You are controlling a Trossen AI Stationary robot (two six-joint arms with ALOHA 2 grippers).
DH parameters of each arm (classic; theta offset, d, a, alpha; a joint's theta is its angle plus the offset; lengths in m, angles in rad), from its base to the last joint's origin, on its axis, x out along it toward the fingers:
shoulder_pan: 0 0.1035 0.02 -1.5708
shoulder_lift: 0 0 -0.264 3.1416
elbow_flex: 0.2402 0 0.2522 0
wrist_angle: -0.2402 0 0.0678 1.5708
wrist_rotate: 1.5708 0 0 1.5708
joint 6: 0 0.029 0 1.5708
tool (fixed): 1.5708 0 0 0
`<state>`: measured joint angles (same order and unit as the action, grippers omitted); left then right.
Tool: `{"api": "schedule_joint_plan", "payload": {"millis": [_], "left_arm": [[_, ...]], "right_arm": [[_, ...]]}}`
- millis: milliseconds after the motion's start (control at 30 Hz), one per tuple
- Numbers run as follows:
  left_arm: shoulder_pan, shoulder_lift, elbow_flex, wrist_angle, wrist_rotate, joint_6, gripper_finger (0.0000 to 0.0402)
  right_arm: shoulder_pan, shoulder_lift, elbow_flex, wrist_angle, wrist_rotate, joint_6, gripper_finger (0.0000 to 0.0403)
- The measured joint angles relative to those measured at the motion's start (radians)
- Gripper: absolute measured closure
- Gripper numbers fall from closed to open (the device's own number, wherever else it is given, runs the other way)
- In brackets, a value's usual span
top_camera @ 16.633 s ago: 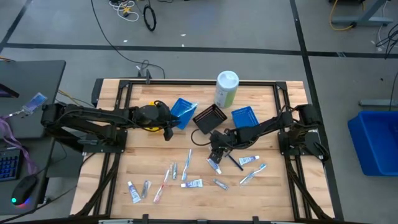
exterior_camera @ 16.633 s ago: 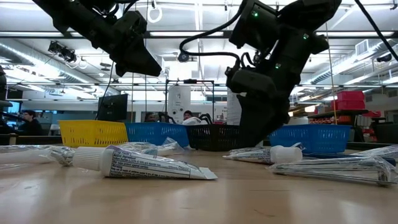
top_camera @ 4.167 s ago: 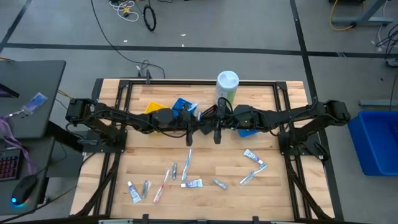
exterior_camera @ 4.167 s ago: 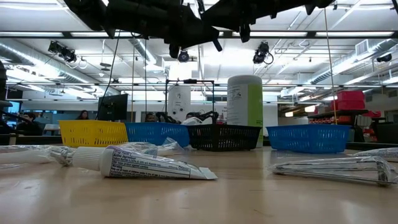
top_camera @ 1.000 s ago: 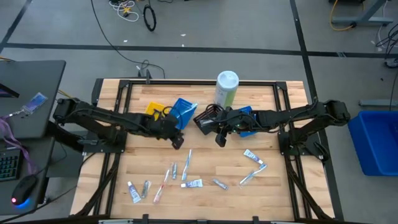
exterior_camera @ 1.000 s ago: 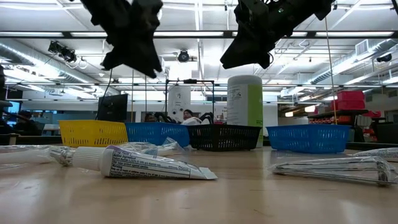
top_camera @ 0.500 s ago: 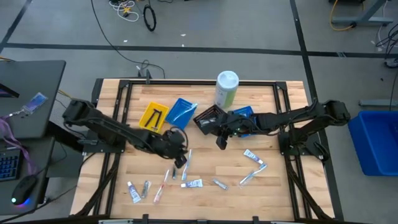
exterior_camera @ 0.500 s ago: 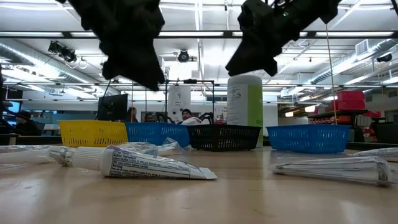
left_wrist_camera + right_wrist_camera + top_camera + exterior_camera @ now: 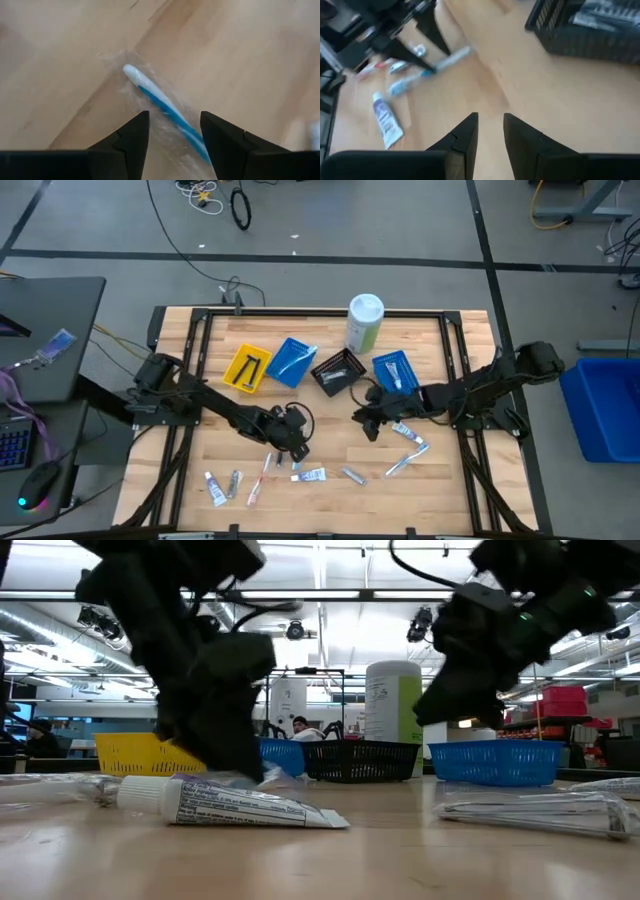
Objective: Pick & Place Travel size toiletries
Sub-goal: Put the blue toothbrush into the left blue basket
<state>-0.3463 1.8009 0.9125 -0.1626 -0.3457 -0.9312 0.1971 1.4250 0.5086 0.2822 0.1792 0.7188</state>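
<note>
Left gripper [image 9: 171,131] spread, straddling a wrapped toothbrush [image 9: 165,107] lying flat on the table [image 9: 330,450]. Lower squarely, close across the handle. Right gripper [image 9: 371,425], fingers slightly parted and empty, hovers mid-table.

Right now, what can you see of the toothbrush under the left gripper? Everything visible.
The toothbrush is slim, blue and white with a rounded white end, sealed in a clear crinkly wrapper. It lies flat on the wooden table, at a slant to the board grain. The left gripper is right above it, jaws open to either side of the shaft; contact cannot be told. In the high view it sits among the loose items at mid-table, mostly hidden by that gripper. Its far end runs out of the wrist view.
</note>
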Motion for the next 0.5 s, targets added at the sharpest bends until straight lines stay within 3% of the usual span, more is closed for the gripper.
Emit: {"api": "schedule_joint_plan", "payload": {"millis": [233,500], "left_arm": [[0.001,0.025,0.008,0.028,-0.019,0.020,0.0236],[0.005,0.022,0.009,0.029,0.006,0.003,0.0335]], "right_arm": [[0.009,0.000,-0.122,0.197,0.015,0.014,0.0304],[0.007,0.000,-0.126,0.231,0.056,0.026,0.0304]]}}
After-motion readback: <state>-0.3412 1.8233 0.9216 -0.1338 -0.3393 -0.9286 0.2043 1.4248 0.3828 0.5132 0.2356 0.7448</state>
